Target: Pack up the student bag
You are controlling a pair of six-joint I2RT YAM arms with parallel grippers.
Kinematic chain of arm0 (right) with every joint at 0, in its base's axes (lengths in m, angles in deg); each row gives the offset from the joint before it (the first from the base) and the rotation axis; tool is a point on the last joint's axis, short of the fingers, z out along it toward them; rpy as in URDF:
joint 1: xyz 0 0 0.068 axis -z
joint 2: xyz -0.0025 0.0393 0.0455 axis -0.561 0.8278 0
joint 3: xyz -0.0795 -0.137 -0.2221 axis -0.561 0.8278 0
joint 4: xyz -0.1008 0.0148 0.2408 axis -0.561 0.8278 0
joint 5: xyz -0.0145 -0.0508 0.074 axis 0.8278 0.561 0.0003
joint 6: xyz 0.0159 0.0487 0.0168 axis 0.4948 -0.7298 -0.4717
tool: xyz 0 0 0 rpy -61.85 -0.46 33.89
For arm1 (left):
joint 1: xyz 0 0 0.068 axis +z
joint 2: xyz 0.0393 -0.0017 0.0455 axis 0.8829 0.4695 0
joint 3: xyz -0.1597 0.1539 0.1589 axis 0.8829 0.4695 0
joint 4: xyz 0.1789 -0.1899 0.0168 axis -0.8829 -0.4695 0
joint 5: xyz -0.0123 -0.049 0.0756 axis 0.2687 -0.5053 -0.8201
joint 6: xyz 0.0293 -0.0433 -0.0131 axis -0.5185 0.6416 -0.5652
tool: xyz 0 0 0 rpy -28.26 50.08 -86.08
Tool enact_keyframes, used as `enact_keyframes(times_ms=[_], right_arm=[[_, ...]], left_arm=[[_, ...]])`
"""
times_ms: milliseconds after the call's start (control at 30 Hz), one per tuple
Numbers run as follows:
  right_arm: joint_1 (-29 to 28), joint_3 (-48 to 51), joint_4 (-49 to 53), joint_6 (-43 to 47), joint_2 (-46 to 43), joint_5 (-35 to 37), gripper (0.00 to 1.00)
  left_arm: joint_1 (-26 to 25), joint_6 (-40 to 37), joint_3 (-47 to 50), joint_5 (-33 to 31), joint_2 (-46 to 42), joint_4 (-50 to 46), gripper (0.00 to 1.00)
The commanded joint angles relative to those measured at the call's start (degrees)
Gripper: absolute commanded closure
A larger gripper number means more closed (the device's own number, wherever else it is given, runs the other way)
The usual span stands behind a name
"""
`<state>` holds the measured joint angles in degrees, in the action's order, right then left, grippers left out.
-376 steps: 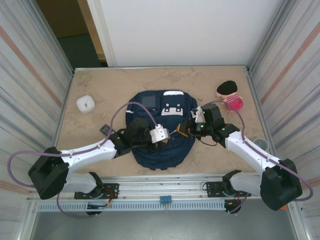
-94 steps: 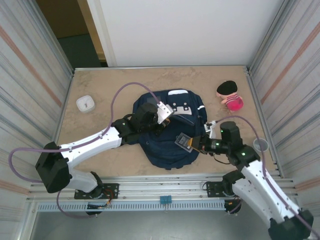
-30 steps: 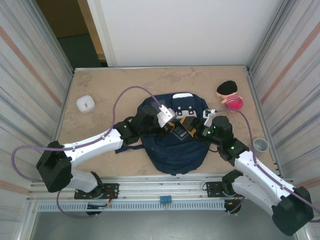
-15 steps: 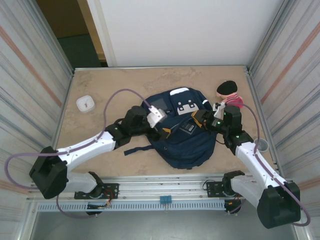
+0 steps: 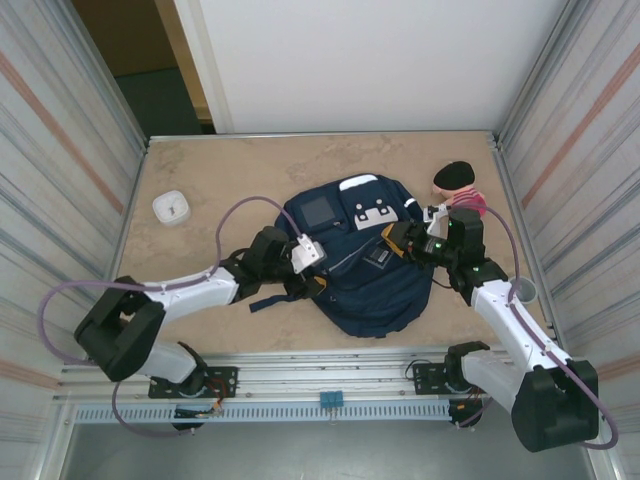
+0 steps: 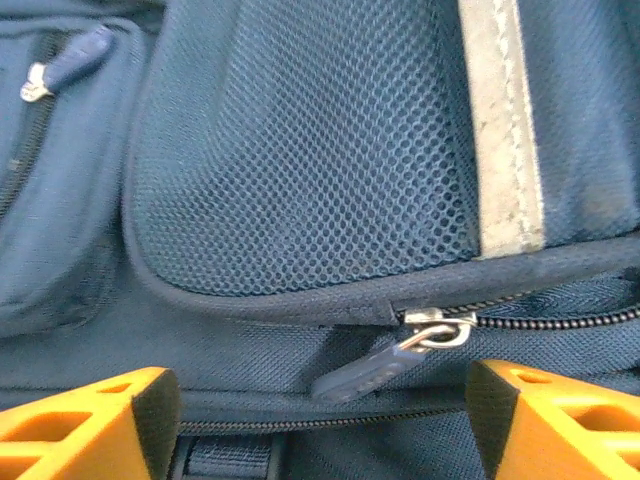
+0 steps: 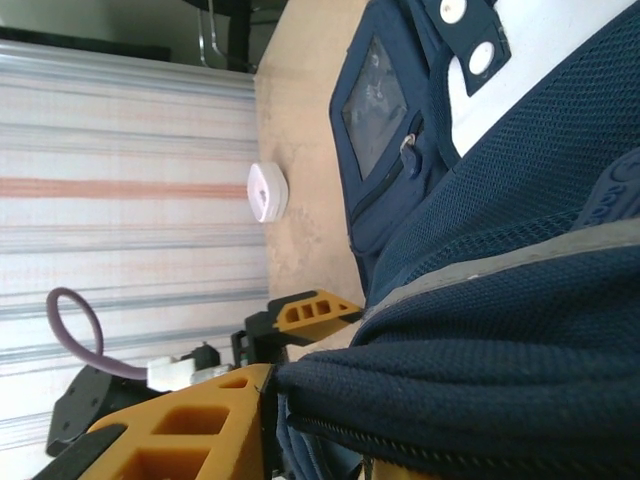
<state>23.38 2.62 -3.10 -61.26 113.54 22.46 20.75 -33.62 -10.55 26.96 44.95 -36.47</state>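
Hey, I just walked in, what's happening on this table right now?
A robot is handling a navy student bag that lies on the table. The right pincer pinches a fold of fabric at the bag's right edge. The left pincer is open at its left side, fingers straddling a zipper pull without gripping it.

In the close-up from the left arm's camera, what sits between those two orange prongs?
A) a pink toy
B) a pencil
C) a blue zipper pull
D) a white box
C: the blue zipper pull on the student bag hangs in the gap of the left gripper, whose orange fingers stand wide apart, touching it on neither side.
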Motion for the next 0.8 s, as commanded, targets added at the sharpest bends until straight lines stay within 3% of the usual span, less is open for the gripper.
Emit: enact_keyframes(times_ms=[0, 100, 233, 367, 433, 600, 767], right_arm=[[0.55, -1.61, 0.96, 2.29, 0.18, -1.49, 0.72], [0.72, -1.27, 1.82, 2.43, 0.18, -1.39, 0.7], [0.1, 1.32, 2.7, 0.37, -3.02, 0.14, 0.51], [-3.74, 5.9, 1.67, -2.59, -7.02, 2.75, 0.48], [-6.22, 7.8, -0.06, -4.27, -7.88, 4.47, 0.51], [-9.2, 9.85, -3.19, -5.79, -7.88, 9.27, 0.67], [-11.28, 11.21, -9.71, -9.26, -4.41, 11.4, 0.81]], left_arm=[[0.03, -4.76, -0.8, 3.96, 2.78, 4.21, 0.31], [-0.05, -5.83, -1.37, 8.71, 4.09, 4.79, 0.5], [-0.8, -5.14, -0.16, 11.01, 3.32, 7.08, 0.73], [-1.11, -4.95, 0.44, 11.03, 3.03, 6.82, 0.95], [-1.28, -4.45, 0.77, 11.69, 2.87, 6.97, 1.0], [-2.47, -3.68, 0.88, 12.67, 1.46, 5.5, 1.0], [-5.62, 2.35, 0.69, 9.35, -0.7, 2.89, 1.0]])
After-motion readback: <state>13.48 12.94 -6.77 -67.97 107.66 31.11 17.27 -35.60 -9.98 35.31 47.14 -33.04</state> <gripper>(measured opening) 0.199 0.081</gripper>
